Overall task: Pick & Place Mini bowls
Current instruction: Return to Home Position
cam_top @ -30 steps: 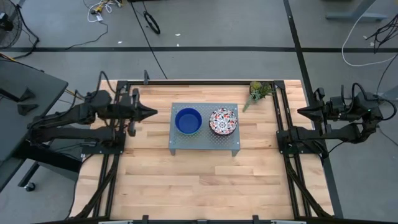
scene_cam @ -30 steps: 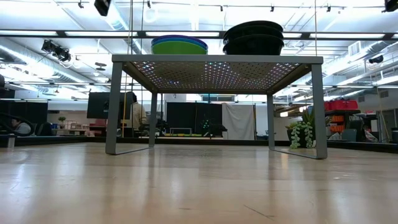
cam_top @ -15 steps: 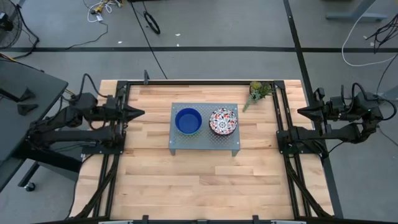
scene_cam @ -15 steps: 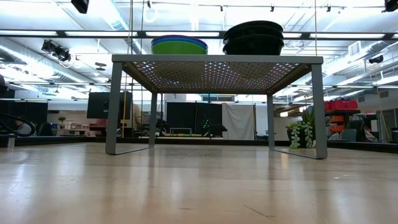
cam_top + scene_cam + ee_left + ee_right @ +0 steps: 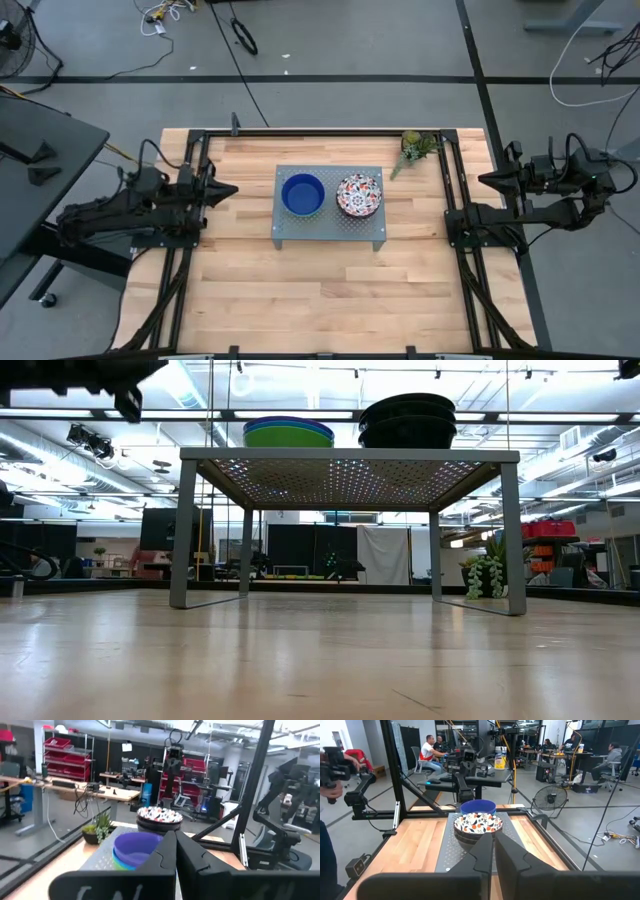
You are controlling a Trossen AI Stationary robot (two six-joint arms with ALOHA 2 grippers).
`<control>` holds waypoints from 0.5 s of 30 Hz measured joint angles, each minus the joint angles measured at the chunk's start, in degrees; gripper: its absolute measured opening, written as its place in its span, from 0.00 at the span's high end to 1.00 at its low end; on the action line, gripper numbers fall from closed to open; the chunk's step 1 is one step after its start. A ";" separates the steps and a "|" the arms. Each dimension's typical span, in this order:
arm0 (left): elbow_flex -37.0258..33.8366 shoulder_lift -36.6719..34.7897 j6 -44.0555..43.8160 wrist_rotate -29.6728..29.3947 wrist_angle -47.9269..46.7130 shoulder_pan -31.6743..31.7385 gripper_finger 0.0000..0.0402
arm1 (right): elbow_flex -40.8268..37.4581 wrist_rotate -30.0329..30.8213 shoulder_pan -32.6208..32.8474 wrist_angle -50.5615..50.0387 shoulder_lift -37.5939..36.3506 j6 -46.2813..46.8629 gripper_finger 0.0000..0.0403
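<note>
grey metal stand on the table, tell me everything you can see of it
The grey metal stand is a low rectangular shelf with a perforated flat top on thin corner legs, standing level on the wooden table. Two stacks rest on it side by side: the blue-topped stack and the floral stack.

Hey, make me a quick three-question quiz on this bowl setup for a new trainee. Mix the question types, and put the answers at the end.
1. True or false: every bowl in view sits on the grey perforated stand.
2. Which bowl tops the stack nearer the left gripper? A) green B) dark blue C) floral
3. Which holds a bowl, the left gripper or the right gripper?

Key:
1. True.
2. B. The dark blue bowl is on top; the floral bowl tops the other stack.
3. Neither. Both are shut and empty, at opposite sides of the table.
</note>
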 joint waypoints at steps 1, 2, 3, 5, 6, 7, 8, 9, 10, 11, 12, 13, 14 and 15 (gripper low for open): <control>-1.01 -0.62 -0.45 -0.35 0.32 -0.01 1.00 | 0.02 0.01 0.01 0.00 0.00 0.00 0.94; -1.89 -1.30 -0.49 -0.66 0.43 -0.02 1.00 | 0.02 0.01 -0.01 0.00 0.00 0.00 0.94; -2.72 -2.00 -0.51 -0.87 0.66 -0.06 1.00 | 0.02 -0.01 0.00 0.00 0.00 -0.02 0.94; -4.52 -3.15 -1.00 -1.13 2.20 -0.60 1.00 | 0.01 0.01 -0.01 0.00 0.00 0.00 0.94; -5.46 -3.65 -1.83 -1.43 3.18 -1.07 1.00 | 0.02 0.01 0.01 0.00 0.00 0.00 0.94; -6.38 -4.08 -2.44 -1.65 4.53 -1.77 1.00 | 0.01 0.01 0.00 0.00 0.00 0.00 0.94; -7.24 -4.52 -2.96 -2.03 5.99 -2.60 1.00 | 0.01 0.00 0.00 0.00 0.00 0.00 0.94; -8.04 -4.89 -3.39 -2.56 7.17 -3.51 1.00 | 0.00 0.00 0.01 0.00 0.00 0.00 0.94; -8.66 -5.14 -3.44 -3.26 7.75 -4.47 1.00 | 0.01 0.00 0.00 0.00 0.00 -0.01 0.94; -9.16 -5.44 -3.43 -4.13 7.69 -5.44 1.00 | 0.00 -0.01 0.01 0.00 0.00 0.00 0.94; -9.71 -5.73 -3.35 -4.93 7.62 -6.32 1.00 | 0.02 0.01 0.01 0.00 0.00 0.00 0.94; -10.27 -6.03 -3.11 -5.67 7.65 -7.16 1.00 | 0.00 0.01 0.01 0.00 0.00 0.00 0.94; -10.87 -6.38 -2.68 -6.41 7.72 -7.86 1.00 | 0.02 0.01 0.01 0.00 0.00 0.00 0.94; -11.51 -6.81 -2.31 -6.85 7.80 -8.47 1.00 | 0.02 0.00 0.01 0.00 0.00 0.00 0.94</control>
